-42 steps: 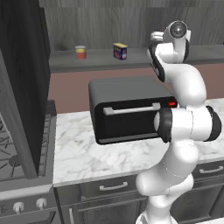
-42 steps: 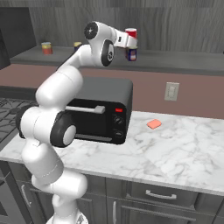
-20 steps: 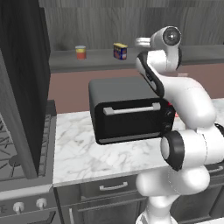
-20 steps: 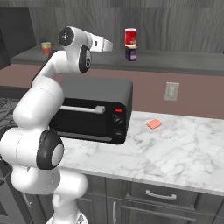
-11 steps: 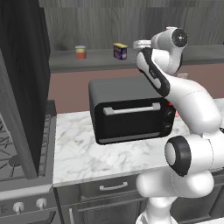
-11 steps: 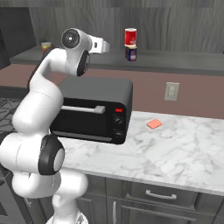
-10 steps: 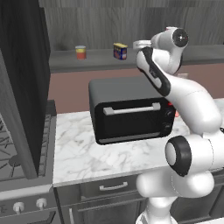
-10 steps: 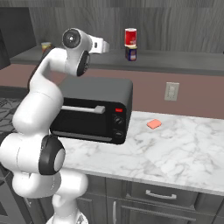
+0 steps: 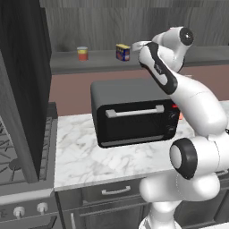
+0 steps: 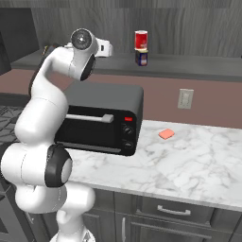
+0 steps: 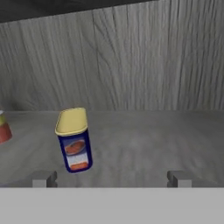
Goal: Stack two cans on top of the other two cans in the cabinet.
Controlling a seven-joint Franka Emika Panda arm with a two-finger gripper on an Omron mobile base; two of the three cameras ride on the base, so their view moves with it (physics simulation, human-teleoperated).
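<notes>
Cabinet (image 10: 198, 66) shelf carries everything; red can (image 10: 141, 38) sits atop blue can (image 10: 141, 57), one stack done; loose blue can (image 11: 74, 140) upright beside short orange-red can (image 9: 82, 53); end effector (image 11: 111, 178) empty, fingers spread, lined up toward it

The cabinet (image 11: 131, 65) ahead of the hand has a back panel of matt grey wood with a vertical grain, and its shelf ledge looks like smooth, dull grey stone or laminate. The dark-blue can (image 11: 75, 141) just in front of the fingertips (image 11: 43, 178) looks like painted metal with a flat yellow top and a printed paper-like label, faintly glossy. Below the hand, the oven box (image 9: 134, 114) is satin black with a brushed silver metal handle (image 9: 134, 111), standing on a polished white marble counter (image 10: 189, 156).
</notes>
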